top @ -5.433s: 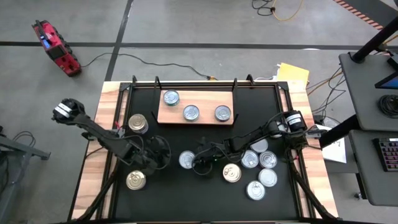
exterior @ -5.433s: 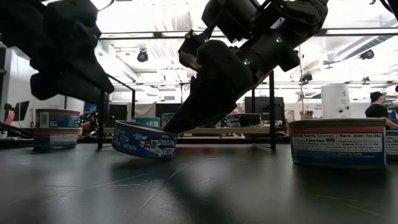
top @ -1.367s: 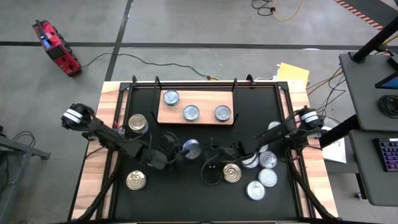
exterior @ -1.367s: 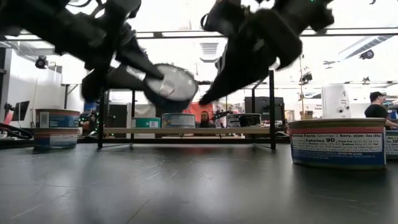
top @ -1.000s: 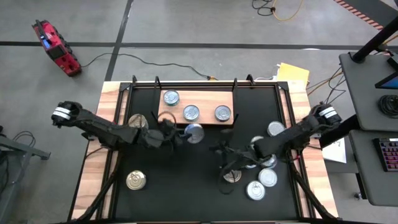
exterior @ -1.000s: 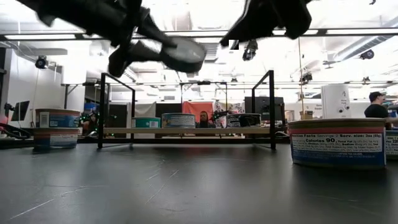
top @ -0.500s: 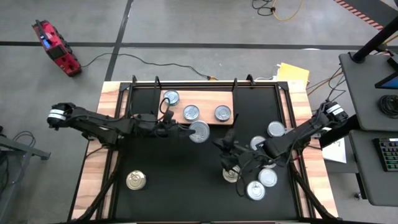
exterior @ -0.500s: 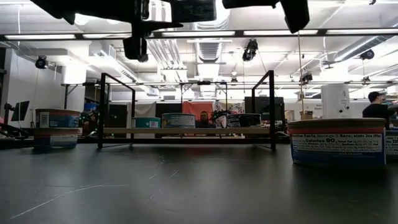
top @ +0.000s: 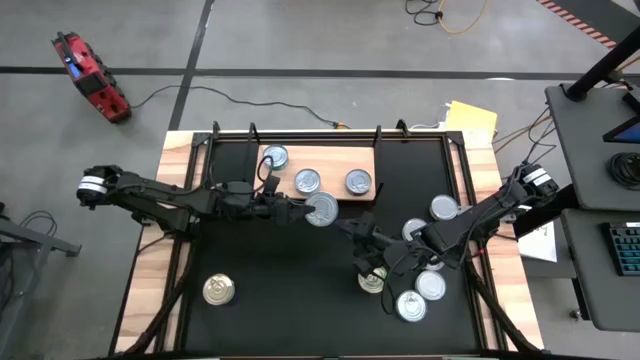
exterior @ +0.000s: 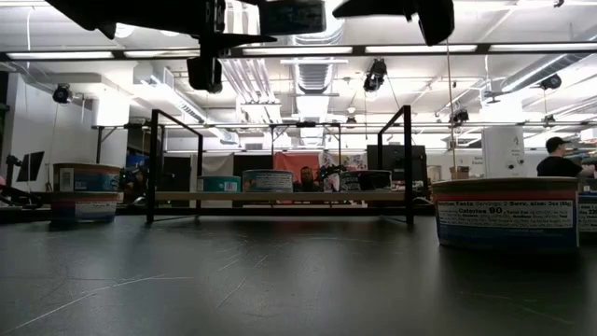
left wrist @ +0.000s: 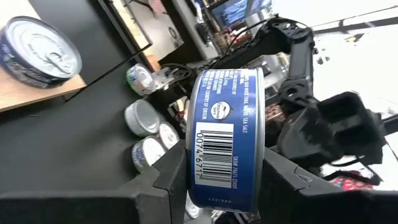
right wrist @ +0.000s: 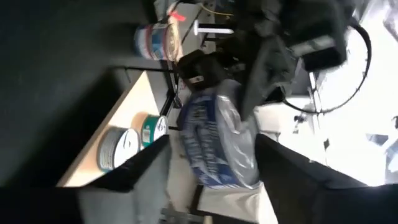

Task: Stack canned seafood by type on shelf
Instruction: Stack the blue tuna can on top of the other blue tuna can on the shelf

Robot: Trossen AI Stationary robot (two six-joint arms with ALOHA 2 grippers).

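Left gripper (left wrist: pixel 217 186) is clamped on a blue-labelled tin (left wrist: pixel 225 143) at the shelf's (top: pixel 335 160) front edge, right gripper (top: pixel 357 237) gaping nearby; looks rigid, slick-sided, so squeeze across the rim.

Three tins (top: pixel 307 181) crowd the shelf (top: pixel 368 159) (neither end bare).

This place is a robotics lab or workshop. Around the black table (top: pixel 300 300) there is grey concrete floor with tape lines, loose cables (top: pixel 440 15) and a red tool (top: pixel 90 75). Behind the table, ceiling strip lights (exterior: pixel 522 49) and monitors are visible.
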